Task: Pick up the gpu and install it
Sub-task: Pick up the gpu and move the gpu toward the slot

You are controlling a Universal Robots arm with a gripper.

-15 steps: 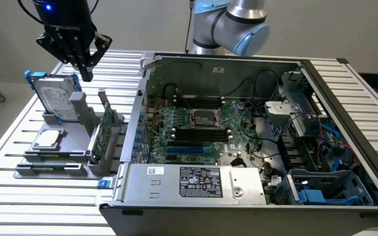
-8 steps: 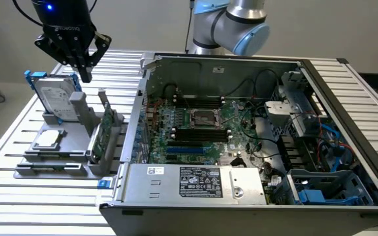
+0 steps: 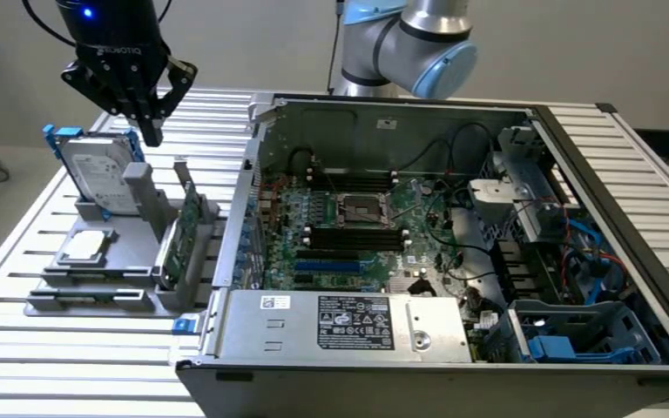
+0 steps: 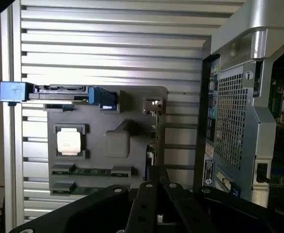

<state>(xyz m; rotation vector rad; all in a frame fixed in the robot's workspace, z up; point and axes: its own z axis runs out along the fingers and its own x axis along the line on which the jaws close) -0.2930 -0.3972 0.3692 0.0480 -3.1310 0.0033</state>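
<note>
The gpu (image 3: 184, 228) stands on edge in a slot of the grey holder (image 3: 102, 280), its green board facing the open computer case. Seen from the wrist, the gpu (image 4: 153, 138) is a thin edge with its metal bracket at one end. My gripper (image 3: 151, 131) hangs above the holder's far end, beside the top of the hard drive, with its black fingers shut and nothing between them. In the wrist view the gripper (image 4: 156, 175) closes to a point over one end of the gpu, well above it.
A silver hard drive with blue rails (image 3: 100, 178) stands upright in the holder, and a square processor chip (image 3: 88, 246) lies flat next to two memory sticks (image 4: 91, 171). The open computer case (image 3: 613, 174) with its motherboard (image 3: 358, 226) lies on the exterior view's right. Slatted aluminium table (image 3: 67, 348) lies all around.
</note>
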